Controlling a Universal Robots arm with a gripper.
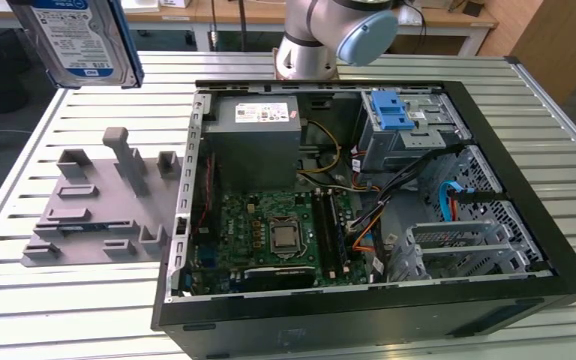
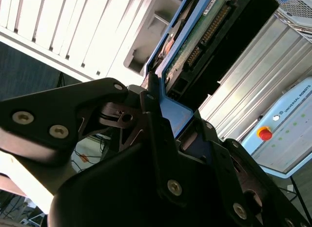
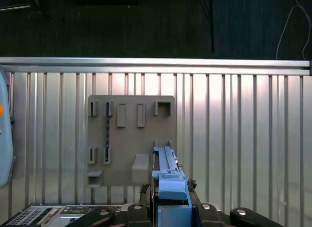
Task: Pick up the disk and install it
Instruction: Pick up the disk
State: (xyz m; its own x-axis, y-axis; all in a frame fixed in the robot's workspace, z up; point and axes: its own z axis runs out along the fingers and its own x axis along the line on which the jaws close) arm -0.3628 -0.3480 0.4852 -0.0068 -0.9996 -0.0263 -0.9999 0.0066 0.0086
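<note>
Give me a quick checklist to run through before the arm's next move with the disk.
1. Hold: the gripper is shut on the disk, at its blue bracket: ok.
2. The disk is above the grey fixture, apart from it: ok.
3. The computer case is open, no panel over it: ok.
4. The drive cage is free of the cables: cannot tell.

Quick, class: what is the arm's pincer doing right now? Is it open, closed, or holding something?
Pincer: closed, holding the disk up in the air.
</note>
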